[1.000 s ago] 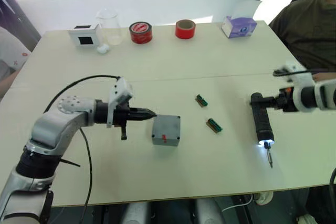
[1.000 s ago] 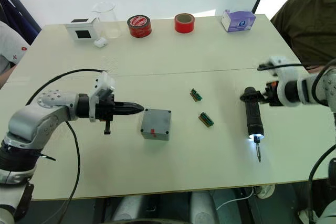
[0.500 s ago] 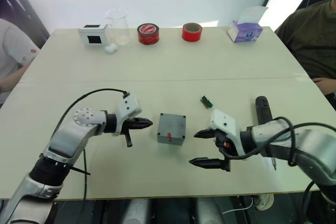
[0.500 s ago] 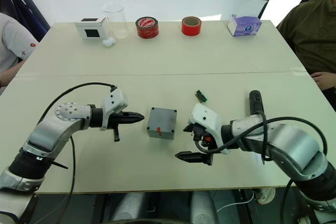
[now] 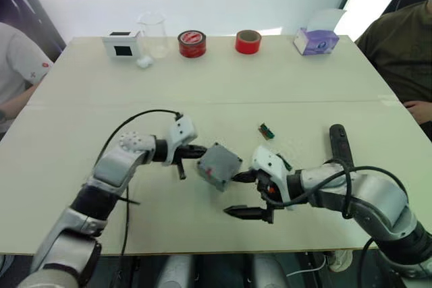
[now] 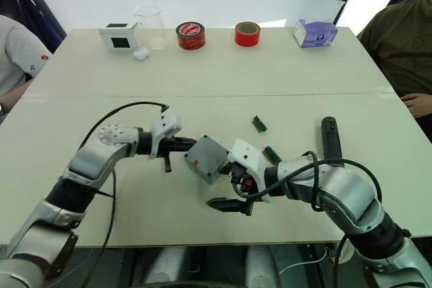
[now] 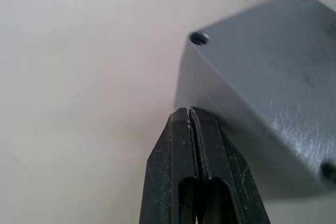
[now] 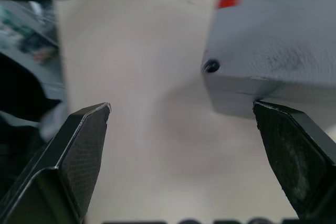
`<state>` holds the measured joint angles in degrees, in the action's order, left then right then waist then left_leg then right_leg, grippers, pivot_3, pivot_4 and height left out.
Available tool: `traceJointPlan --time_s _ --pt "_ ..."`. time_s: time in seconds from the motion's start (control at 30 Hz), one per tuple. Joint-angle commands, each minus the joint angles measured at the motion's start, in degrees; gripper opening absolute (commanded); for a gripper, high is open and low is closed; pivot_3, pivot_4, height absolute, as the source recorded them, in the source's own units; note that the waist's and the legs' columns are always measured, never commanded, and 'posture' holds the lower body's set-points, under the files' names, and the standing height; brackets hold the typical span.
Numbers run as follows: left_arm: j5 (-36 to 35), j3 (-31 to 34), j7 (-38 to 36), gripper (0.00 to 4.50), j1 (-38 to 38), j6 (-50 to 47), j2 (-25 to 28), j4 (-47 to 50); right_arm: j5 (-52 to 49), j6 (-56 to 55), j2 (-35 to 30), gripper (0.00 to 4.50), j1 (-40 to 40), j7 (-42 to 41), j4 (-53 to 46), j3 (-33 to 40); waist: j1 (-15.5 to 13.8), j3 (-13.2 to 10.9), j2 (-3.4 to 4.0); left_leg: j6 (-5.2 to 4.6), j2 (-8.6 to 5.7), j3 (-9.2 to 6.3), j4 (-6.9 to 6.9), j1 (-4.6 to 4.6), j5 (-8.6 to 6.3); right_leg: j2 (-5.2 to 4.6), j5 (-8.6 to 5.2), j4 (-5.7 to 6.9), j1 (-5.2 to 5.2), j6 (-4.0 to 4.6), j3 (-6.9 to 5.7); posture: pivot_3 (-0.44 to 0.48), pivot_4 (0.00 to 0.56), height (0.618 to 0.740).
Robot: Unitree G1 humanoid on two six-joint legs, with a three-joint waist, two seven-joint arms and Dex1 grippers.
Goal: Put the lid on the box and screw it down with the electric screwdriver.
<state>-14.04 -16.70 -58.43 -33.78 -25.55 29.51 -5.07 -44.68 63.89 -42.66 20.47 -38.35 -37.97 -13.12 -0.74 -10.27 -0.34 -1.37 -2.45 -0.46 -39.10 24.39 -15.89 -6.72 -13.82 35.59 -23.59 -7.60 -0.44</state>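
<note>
Grey box [image 5: 218,165] sits between closed left fingers [image 7: 194,145] touching it and wide-open right fingers [image 8: 84,150].

The box [image 7: 268,98] looks like grey moulded plastic with a matt, faintly brushed face that catches a soft sheen, and the table [image 5: 283,79] under it is a smooth, matt cream laminate. The left gripper [image 7: 191,116] has fingers [image 7: 173,156] of black plastic with a slightly scuffed, semi-gloss skin, while the right gripper [image 8: 184,145] has fingers [image 8: 84,150] faced with finely cross-hatched black rubbery pads. The electric screwdriver [image 6: 329,141] is matt black, and the two tape rolls [image 5: 192,43] look glossy red.
</note>
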Motion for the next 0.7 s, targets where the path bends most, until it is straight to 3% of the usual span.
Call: traceJointPlan --time_s 0.03,0.2,0.37,0.53,0.7 --pt "1.8 1.1 -0.3 0.00 -0.8 3.0 0.8 -1.1 -0.8 0.5 -2.6 4.47 -0.9 0.2 -3.3 4.3 0.2 0.0 0.00 0.00 0.00 0.00 0.00 -0.01 0.00 0.00 0.00 0.01 -0.01 0.00 0.00 0.000 0.150 0.740" --pt "2.5 3.5 -0.6 0.00 2.1 1.7 6.1 2.0 3.9 -3.3 -10.3 4.47 -1.4 -3.1 -1.6 5.4 0.3 0.0 0.01 0.00 0.06 0.04 0.02 -0.01 0.00 0.02 0.00 0.09 -0.09 0.00 0.01 0.000 0.150 0.740" --pt "-0.2 4.1 -3.7 0.00 9.7 -3.7 12.8 12.2 10.8 -9.2 -8.5 4.47 2.5 -4.9 5.5 -0.5 0.6 0.0 0.03 0.00 0.10 0.08 0.03 -0.02 0.00 0.02 -0.01 0.09 -0.10 0.00 0.04 0.000 0.150 0.740" --pt "-3.0 4.2 -1.7 0.00 15.4 -9.8 12.4 21.6 14.5 -11.9 -5.6 4.47 4.8 -7.0 8.4 -4.7 -0.1 0.0 0.03 0.00 0.06 0.07 0.00 0.00 0.00 -0.02 -0.01 0.09 -0.08 0.01 0.07 0.000 0.150 0.740" --pt "-1.5 4.0 3.2 0.00 14.5 -10.1 8.1 20.7 14.1 -11.1 -4.3 4.47 4.2 -8.3 6.9 -5.1 0.0 0.0 0.03 0.00 0.01 0.05 -0.01 -0.02 0.00 -0.05 -0.01 0.10 -0.05 0.01 0.06 0.000 0.150 0.740"
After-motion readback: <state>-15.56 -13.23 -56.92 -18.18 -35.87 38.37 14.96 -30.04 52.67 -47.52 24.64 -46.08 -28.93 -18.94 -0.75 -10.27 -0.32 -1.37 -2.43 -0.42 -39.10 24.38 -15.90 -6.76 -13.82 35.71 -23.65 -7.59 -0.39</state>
